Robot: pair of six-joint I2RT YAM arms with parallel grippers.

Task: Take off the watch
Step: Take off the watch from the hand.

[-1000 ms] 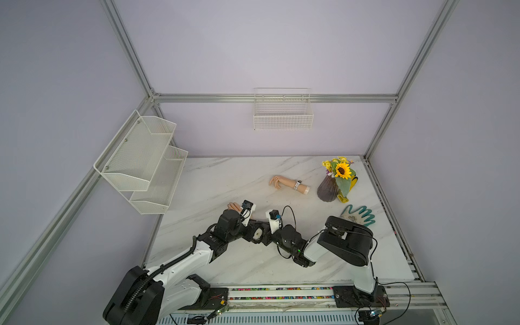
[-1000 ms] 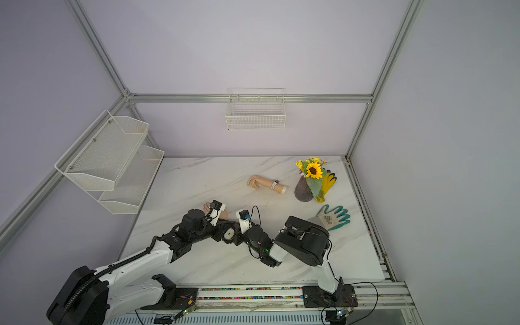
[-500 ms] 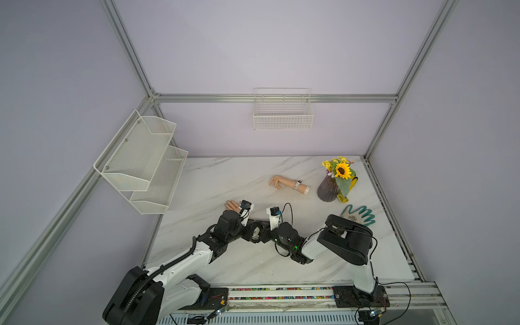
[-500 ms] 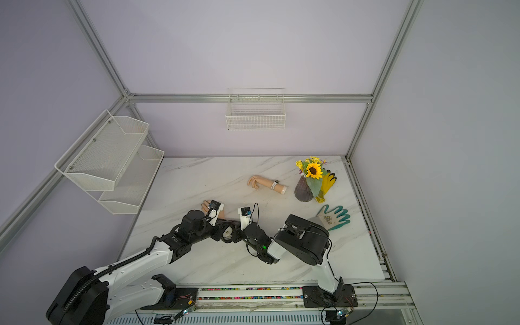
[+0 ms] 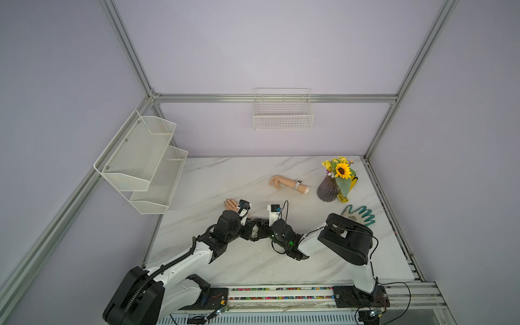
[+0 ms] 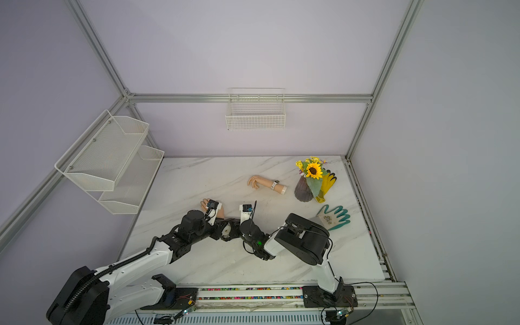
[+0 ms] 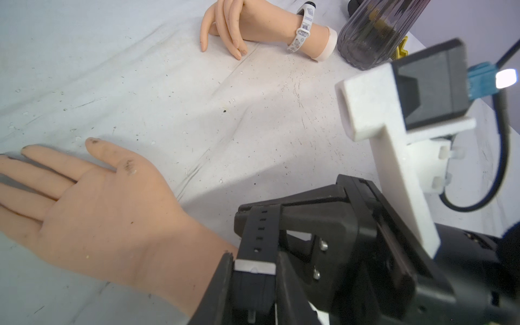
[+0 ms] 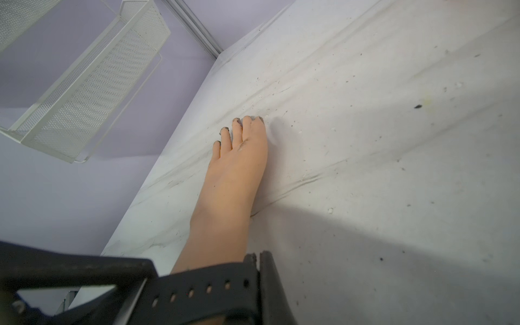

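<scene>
The left arm stretches from its base at 7 o'clock toward 1 o'clock. The right arm folds at the elbow and reaches toward 9 o'clock. They meet nose to nose! The right gripper pinches the watch strap. The left gripper sits higher beside it, holding the strap too.

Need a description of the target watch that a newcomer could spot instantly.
On the marble table, find the nearer mannequin hand. The black watch sits at its wrist: plain black strap with holes, unlike the white patterned watch on the far hand beside the vase.
</scene>
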